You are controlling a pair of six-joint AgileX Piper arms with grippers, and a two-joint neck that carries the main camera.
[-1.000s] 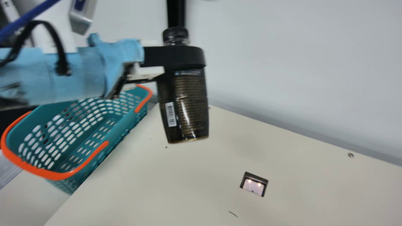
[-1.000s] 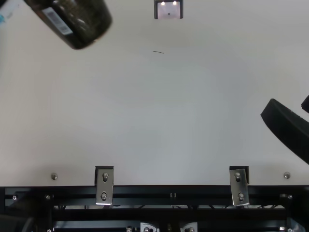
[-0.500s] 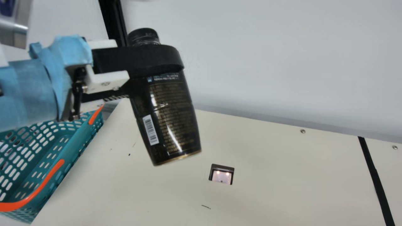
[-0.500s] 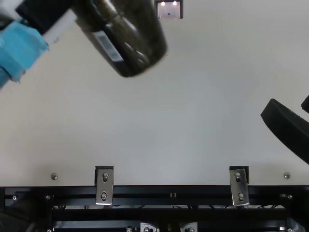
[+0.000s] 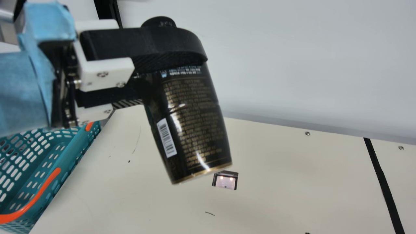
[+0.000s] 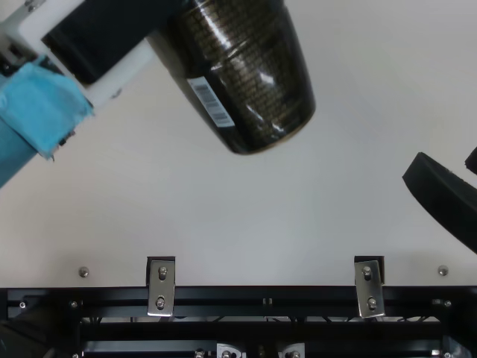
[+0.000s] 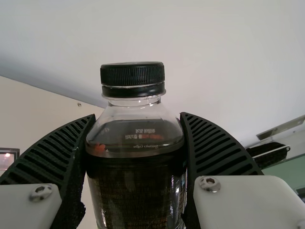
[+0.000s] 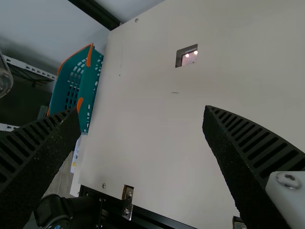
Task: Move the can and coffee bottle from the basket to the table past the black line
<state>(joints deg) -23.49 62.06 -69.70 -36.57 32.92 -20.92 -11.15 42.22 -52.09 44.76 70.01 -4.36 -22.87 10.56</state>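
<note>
Up close in the main view, the L gripper [image 5: 191,48] has the coffee bottle [image 5: 195,130] held tight, 1 finger on each side of its top part, just under the black cap [image 5: 159,22]. The bottle is in the air above the table [image 5: 292,182], tipped, cap up, w/ its bottom leaning to the R side of the view. In the top view it was nr the top L corner 1 sec ago; now it's moved well to the R & a bit down, & it hides the square hole that showed there b4. The R gripper [image 6: 446,159] is at that view's R edge, same spot as b4, & the R wrist view has its 2 fingers wide apart w/ nothing btwn them. Main cam turned a lot at first, then just a bit, so the whole pic slid. Next out, the teal basket [image 5: 73,148] w/ orange handles is at the main view's L edge, apart from the bottle. The square hole [image 5: 225,182] is by the bottle's bottom in that view. The black line [image 5: 383,178] is off to the R; bottle's on the basket side of it. Way back is the pale wall [image 5: 308,58].
</note>
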